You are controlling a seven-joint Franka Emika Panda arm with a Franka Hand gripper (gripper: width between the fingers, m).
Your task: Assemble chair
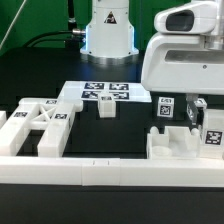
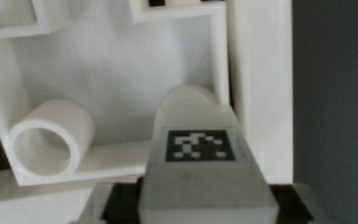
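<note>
Looking through the wrist view, I have a tagged chair piece [image 2: 197, 130] standing straight between the fingers [image 2: 119, 200] of the claw [image 2: 201, 203], its square tag facing the camera. The jaws stand narrow, one on each side of that piece. They pinch it. Just beside the piece, a short hollow tube stands inside a white boxy frame [image 2: 247, 60].

In the exterior view that frame sits near the front edge of the desk [image 1: 40, 80], toward the exterior view's right, and the arm's white wrist housing [image 1: 185, 50] hangs directly above it. A cross-braced chair part [image 1: 45, 125] lies along the same front edge at the exterior view's left, well apart from the frame. Between them, mid-desk, a small white block [image 1: 107, 110] stands just in front of the marker board [image 1: 105, 92]. A long white rail [image 1: 110, 172] runs along the desk's front edge.
</note>
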